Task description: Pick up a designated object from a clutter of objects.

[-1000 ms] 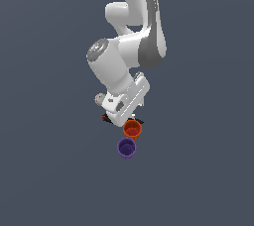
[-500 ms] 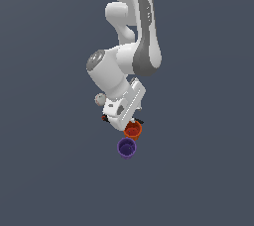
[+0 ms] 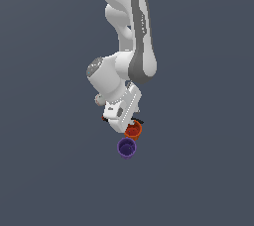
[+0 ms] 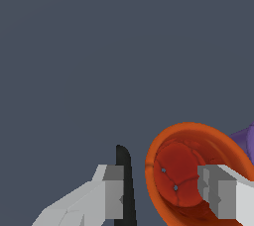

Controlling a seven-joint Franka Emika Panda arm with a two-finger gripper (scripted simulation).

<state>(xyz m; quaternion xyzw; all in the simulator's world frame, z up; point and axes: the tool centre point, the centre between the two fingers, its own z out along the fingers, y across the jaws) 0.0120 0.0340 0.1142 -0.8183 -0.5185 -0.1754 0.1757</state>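
1. While no brand, label or writing can be read on anything here, the shapes and finishes are plain enough: smooth, flat-shaded simulator surfaces throughout.
2. The white two-fingered claw (image 4: pixel 159 195) stands with its blocky pale grey fingers (image 4: pixel 113 193) apart, one finger outside the cup's rim and the other over its mouth.
3. The small orange-red cup with a thick rounded rim and a darker red faceted inside (image 4: pixel 191 170) sits directly under the claw, its near wall between the two fingers; whether the fingers touch it cannot be told.
4. A narrow black curved piece with a rounded tip (image 4: pixel 124 180) stands just beside the outer finger, between that finger and the cup's rim.
5. A small purple cup of like tapered shape (image 3: pixel 127 147) lies just beyond the orange-red one, on the far side from the claw's body; the two rims look close to touching.
6. The glossy white jointed arm with dark grey panels (image 3: pixel 134 46) hangs above the claw.
7. The plain, matte slate-grey surface (image 3: pixel 208 170) carries the cups.
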